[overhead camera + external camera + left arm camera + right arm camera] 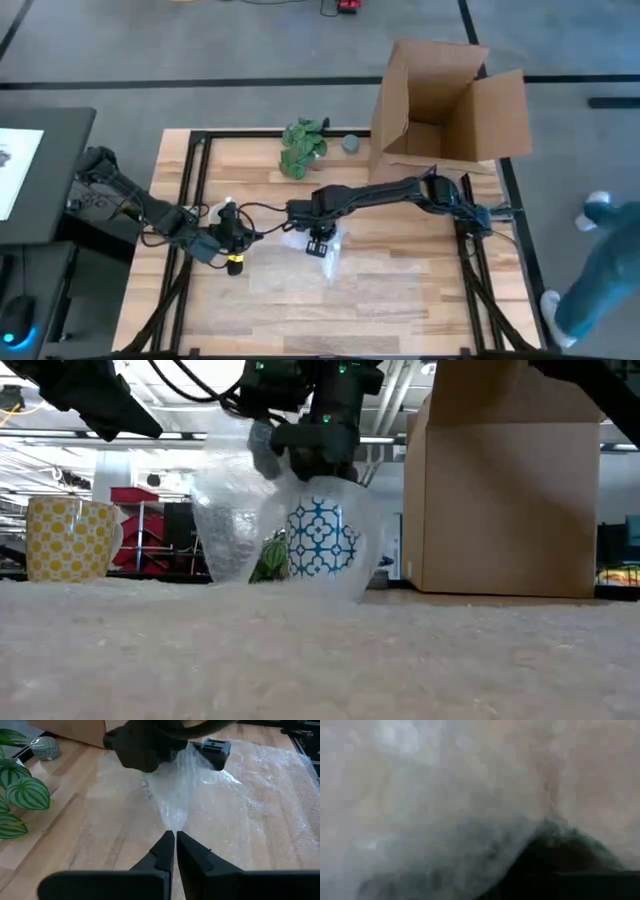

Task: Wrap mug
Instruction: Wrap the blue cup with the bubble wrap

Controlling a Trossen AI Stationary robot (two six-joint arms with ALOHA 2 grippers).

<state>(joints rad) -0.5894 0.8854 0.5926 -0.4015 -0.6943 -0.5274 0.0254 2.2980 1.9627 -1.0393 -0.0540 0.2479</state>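
Note:
The mug [320,538], white with a blue pattern, stands mid-table inside a sheet of clear bubble wrap [322,248] that rises around it [232,530]. My right gripper [318,460] sits directly above the mug, and the wrap hides its tips. My left gripper [175,836] is to the mug's left [243,240]. It is shut, and its tips are short of the wrap. My left gripper holds nothing between its two fingertips. The fingers come in level from the table's left. The sheet rises loosely around the mug toward the right gripper, with its other side lying on the table [270,805].
An open cardboard box [440,100] stands at the far right. A green leafy bunch [303,145] and a small grey round object [351,143] lie at the far edge. A yellow-patterned cup [65,538] stands left of the mug. A person [600,270] is beside the table's right edge.

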